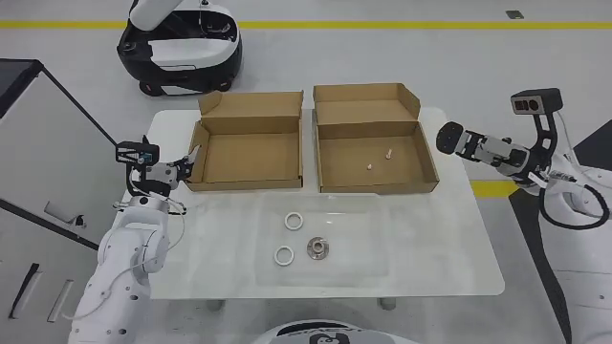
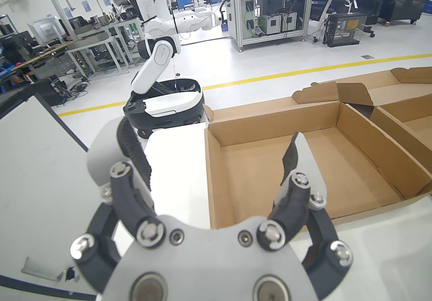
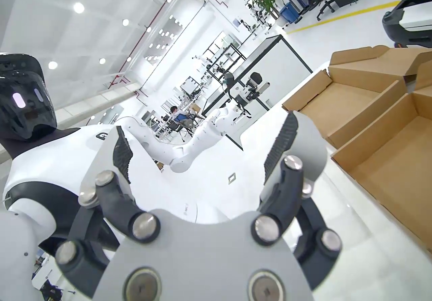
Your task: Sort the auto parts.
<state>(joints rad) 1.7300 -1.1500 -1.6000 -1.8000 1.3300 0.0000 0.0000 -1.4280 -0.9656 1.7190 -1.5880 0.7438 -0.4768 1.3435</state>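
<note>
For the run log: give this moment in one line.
left gripper open, at left box | right gripper open, beside table | right box: two small parts | table: two white rings, metal hub

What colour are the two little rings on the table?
Both rings are white. The top view shows them best.

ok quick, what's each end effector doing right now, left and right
left end effector: open, holding nothing
right end effector: open, holding nothing
</note>
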